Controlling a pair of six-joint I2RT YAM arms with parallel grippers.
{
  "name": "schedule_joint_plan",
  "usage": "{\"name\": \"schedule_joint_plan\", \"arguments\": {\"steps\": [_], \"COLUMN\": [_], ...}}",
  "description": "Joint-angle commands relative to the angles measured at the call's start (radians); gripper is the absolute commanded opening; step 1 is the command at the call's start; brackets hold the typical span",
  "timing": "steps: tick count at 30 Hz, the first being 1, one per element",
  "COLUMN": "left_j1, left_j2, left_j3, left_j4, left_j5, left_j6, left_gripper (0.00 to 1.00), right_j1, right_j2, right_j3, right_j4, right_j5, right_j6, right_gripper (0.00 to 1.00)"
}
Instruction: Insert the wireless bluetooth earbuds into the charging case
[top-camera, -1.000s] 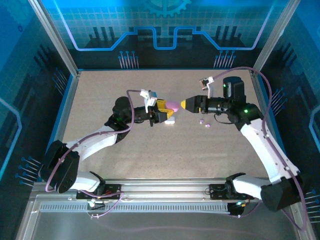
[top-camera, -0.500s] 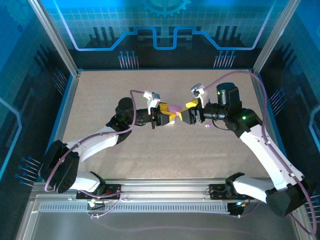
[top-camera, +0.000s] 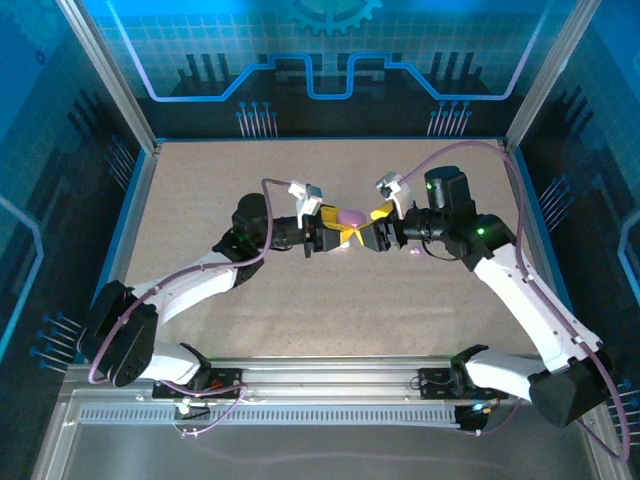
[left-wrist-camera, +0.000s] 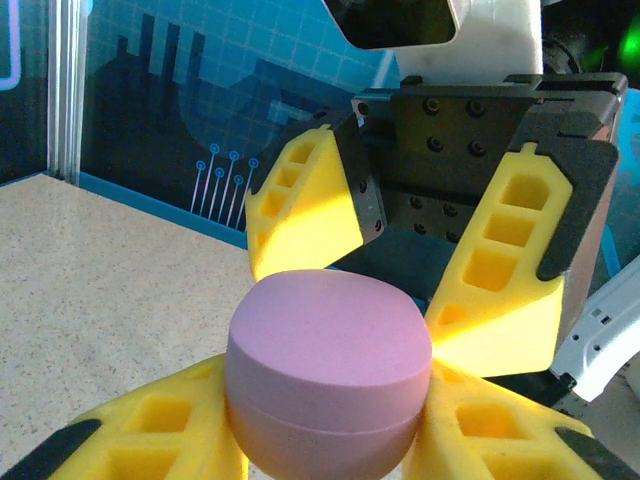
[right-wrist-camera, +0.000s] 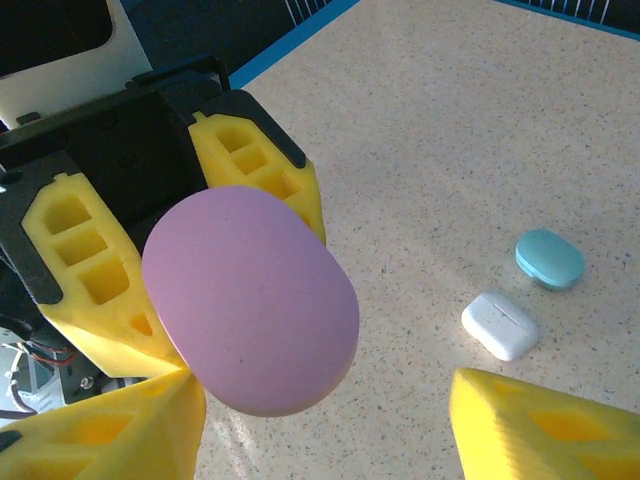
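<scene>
A purple oval charging case hangs closed above the table's middle, with my left gripper shut on its lower half. In the left wrist view the case sits between my own yellow fingers. My right gripper faces it from the right, open, its jaws astride the case. In the right wrist view the case lies against one right finger, and a wide gap separates it from the other finger. One tiny purple earbud lies on the table under the right arm.
A white case and a teal case lie closed on the speckled tabletop, below and beyond the grippers. Blue-lit walls and a metal frame ring the table.
My right gripper has dipped a little and turned, its jaws still open, astride the purple case. The left gripper has shifted the case slightly and kept its hold.
</scene>
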Motion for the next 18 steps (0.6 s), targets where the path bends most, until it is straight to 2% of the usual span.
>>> {"name": "schedule_joint_plan", "arguments": {"steps": [1, 7, 18], "left_j1": [-0.010, -0.012, -0.012], "left_j2": [-0.038, -0.056, -0.056], "left_j3": [0.026, 0.033, 0.020], "left_j4": [-0.051, -0.105, -0.077], "left_j5": [0.074, 0.088, 0.093], "left_j6": [0.066, 0.108, 0.106], "left_gripper": [0.32, 0.32, 0.32], "right_j1": [-0.027, -0.085, -0.087], "right_j2": [0.006, 0.021, 0.009], "right_j3": [0.030, 0.035, 0.021], "right_j4": [0.011, 0.008, 0.028], "right_j5": [-0.001, -0.042, -0.030], "right_j6": [0.030, 0.083, 0.089], "right_gripper": [0.65, 0.64, 0.63]}}
